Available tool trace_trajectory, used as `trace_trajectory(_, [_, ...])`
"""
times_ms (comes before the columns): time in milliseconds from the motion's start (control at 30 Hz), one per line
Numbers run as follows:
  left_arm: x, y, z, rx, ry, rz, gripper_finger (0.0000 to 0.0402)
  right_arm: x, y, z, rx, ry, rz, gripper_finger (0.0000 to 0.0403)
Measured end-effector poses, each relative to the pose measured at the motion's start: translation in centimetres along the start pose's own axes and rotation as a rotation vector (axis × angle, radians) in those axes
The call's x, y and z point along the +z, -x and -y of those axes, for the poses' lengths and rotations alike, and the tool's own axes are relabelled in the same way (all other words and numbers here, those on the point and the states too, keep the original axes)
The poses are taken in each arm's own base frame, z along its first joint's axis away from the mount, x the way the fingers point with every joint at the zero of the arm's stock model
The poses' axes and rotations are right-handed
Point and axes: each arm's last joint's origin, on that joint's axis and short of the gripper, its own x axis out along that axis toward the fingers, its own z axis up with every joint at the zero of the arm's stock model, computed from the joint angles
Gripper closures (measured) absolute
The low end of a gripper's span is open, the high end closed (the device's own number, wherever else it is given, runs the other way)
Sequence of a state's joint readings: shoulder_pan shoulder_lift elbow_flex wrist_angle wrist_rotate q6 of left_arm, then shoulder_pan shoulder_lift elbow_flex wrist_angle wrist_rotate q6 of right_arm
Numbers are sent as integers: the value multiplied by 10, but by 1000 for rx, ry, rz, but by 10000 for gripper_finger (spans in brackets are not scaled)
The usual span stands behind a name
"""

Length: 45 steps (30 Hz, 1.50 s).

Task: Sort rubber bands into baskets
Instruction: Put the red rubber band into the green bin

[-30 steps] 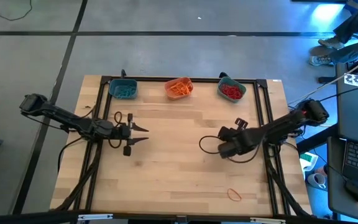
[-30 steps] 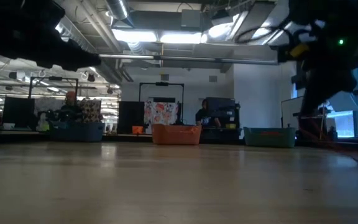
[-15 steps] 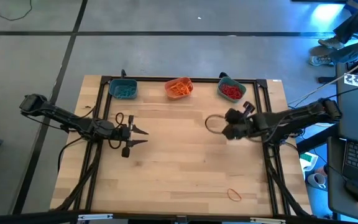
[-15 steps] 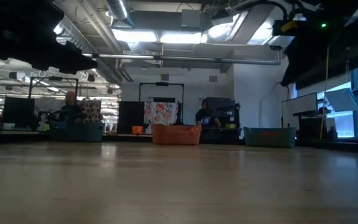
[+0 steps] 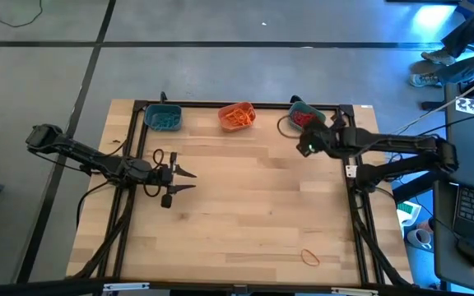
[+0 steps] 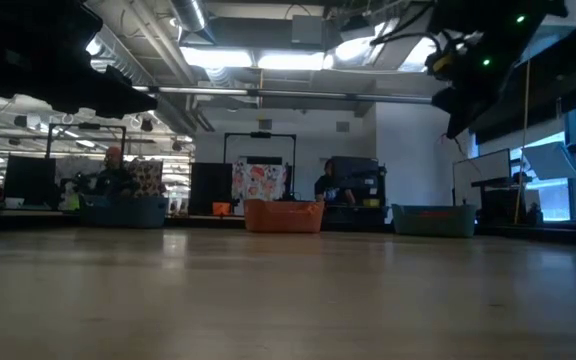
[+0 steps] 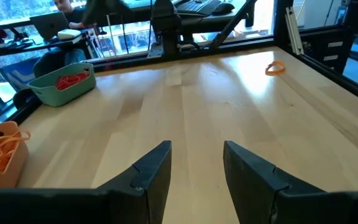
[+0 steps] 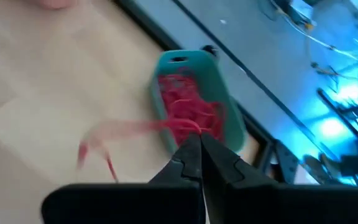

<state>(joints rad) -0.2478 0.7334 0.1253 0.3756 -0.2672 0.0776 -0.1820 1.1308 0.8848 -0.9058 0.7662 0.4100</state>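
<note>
Three baskets stand in a row at the table's far edge: a teal one (image 5: 163, 119) with teal bands, an orange one (image 5: 237, 116) with orange bands, and a teal one (image 5: 306, 120) with red bands (image 8: 188, 106). My right gripper (image 5: 300, 136) hovers just near-left of that red-filled basket, shut on a red rubber band (image 8: 114, 134). One orange rubber band (image 5: 311, 256) lies flat near the front right. My left gripper (image 5: 189, 178) waits open over the table's left half, with nothing between its fingers (image 7: 151, 171). My right gripper pinches the red rubber band at one spot of its loop (image 8: 188, 127) between its two fingertips. The fingers slant down toward the far edge. The band trails off the tips as a loose loop (image 5: 286, 124), lifted clear of the table.
A black frame (image 5: 348, 156) runs along the table's far and side edges, close beside the baskets. The wide bare wood (image 5: 245, 214) in the middle is free room. Desks and a person show in the room behind (image 6: 118, 175).
My right gripper has swung from the table's middle right toward the far edge and risen, turning as it went. It now hangs beside the basket of red bands. The red band has gone with it, lifted clear and trailing from the shut tips.
</note>
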Motion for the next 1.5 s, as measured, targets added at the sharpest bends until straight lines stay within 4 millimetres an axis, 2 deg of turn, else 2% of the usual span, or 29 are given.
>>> trace_trajectory(267, [0,0,0,0,0,0,258,18,-27,25,-105,-108,31,402])
trace_trajectory(600, [0,0,0,2,0,0,258,14,-75,51,-135,-206,62,402])
trace_trajectory(800, [0,0,0,8,-3,0,258,20,-84,65,-97,-269,120,402])
trace_trajectory(1133, [0,0,0,8,2,0,258,19,-93,60,-58,-148,85,402])
trace_trajectory(1300, [0,0,0,9,1,0,258,14,-112,59,-80,-106,10,402])
trace_trajectory(1500, [0,0,0,9,2,0,258,6,-139,52,-45,-147,-93,395])
